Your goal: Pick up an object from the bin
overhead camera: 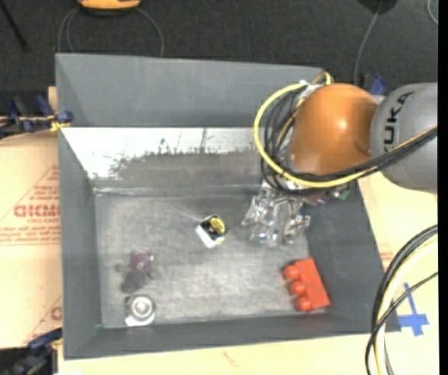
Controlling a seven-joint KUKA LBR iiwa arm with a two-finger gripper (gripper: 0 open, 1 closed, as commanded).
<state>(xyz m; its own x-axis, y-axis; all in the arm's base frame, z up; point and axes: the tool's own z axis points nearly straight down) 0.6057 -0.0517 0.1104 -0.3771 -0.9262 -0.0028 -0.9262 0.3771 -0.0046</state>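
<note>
I see gripper low over bin floor, right of centre; open or closed, can't tell. Nearest: white-yellow-black piece just left, red brick front-right. Purple bit, silver disc front-left corner.

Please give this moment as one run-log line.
claw: above bin floor, right half | nearest: red toy block, white-yellow piece | far left: purple piece, silver disc

Gripper was blurred under orange cover; arm was cut off at right; small purple thing was too small to identify
</note>
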